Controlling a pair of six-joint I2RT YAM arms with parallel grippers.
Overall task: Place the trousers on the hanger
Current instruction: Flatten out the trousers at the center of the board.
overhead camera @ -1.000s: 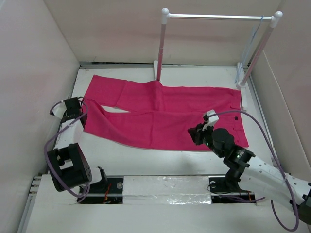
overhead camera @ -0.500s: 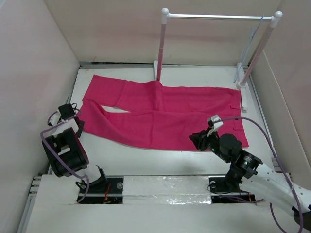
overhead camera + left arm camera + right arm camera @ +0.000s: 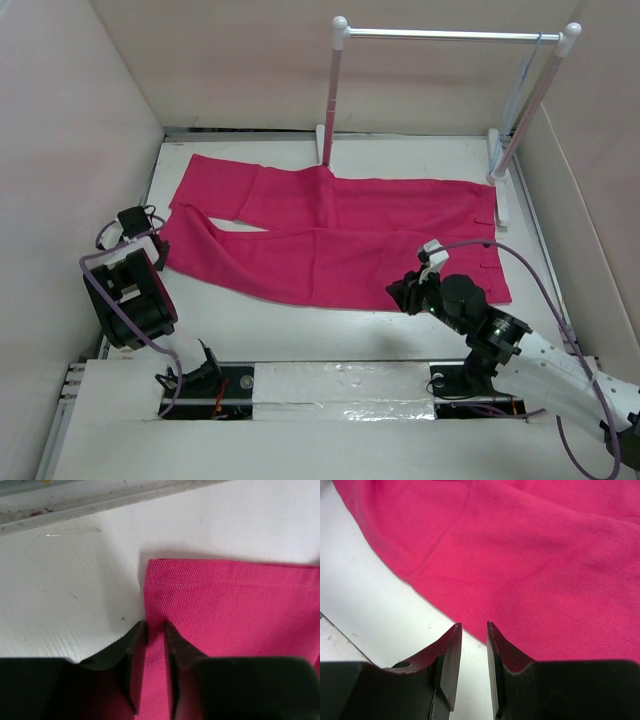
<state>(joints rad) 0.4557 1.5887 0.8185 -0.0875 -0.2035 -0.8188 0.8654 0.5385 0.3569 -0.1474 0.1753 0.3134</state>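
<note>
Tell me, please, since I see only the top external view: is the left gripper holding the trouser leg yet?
Observer: No. The left wrist view shows the left gripper slightly open over the side edge of the trousers, near the hem corner, with the fabric lying flat.
Operator: Thank you. And the right one?
Observer: Its wrist view shows the right gripper slightly open too, with nothing between the fingers, at the trousers' near edge.
</note>
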